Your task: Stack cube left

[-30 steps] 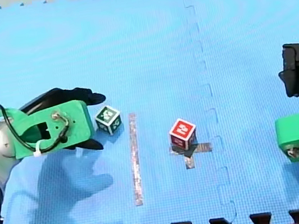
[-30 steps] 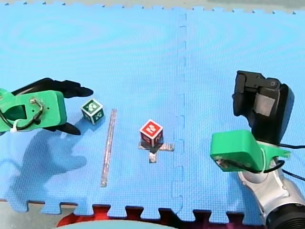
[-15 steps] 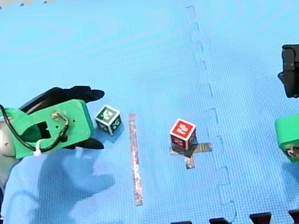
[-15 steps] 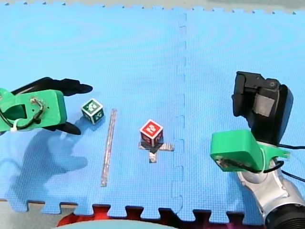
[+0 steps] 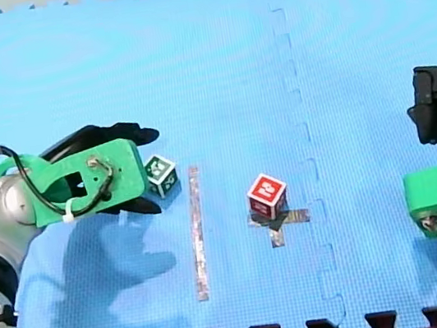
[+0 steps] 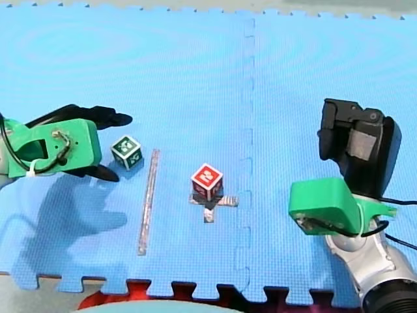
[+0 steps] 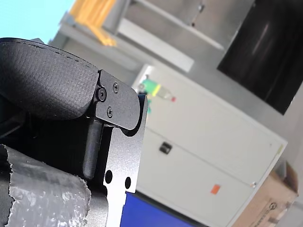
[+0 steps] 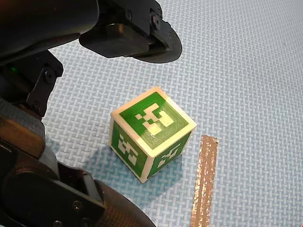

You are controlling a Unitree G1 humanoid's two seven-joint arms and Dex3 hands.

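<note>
Now that the left hand (image 5: 116, 176) has slid in toward the green cube (image 5: 162, 175), the cube sits between its black fingers (image 8: 137, 40), one on the far side and one on the near side. The second wrist view shows mat on both sides of the cube, so no contact. The fingers are released and grasp nothing.

Green cube: flat on the blue foam mat (image 5: 211, 65), left of the silver tape strip (image 5: 196, 234), corner turned toward the head camera.

Red cube (image 5: 267, 196): on the tape cross (image 5: 281, 220), right of the strip and well apart from the green one. It looks like the stack base.

Right hand (image 6: 355, 143): at the mat's right edge, holding nothing.

Compared with a second ago:
- The left hand was just beside the cube with its fingertips short of it. It has since moved right, and the wrist bracket now covers the cube's left edge in the first head view.
- Neither cube has moved.
- The right hand is unchanged.

My read is that the reach is done and the pre-grasp is set. Next is to close on the green cube, then lift and carry it over the strip onto the red one. The corner-on orientation is a risk, because the fingers may meet edges rather than faces and twist the cube as they close.
</note>
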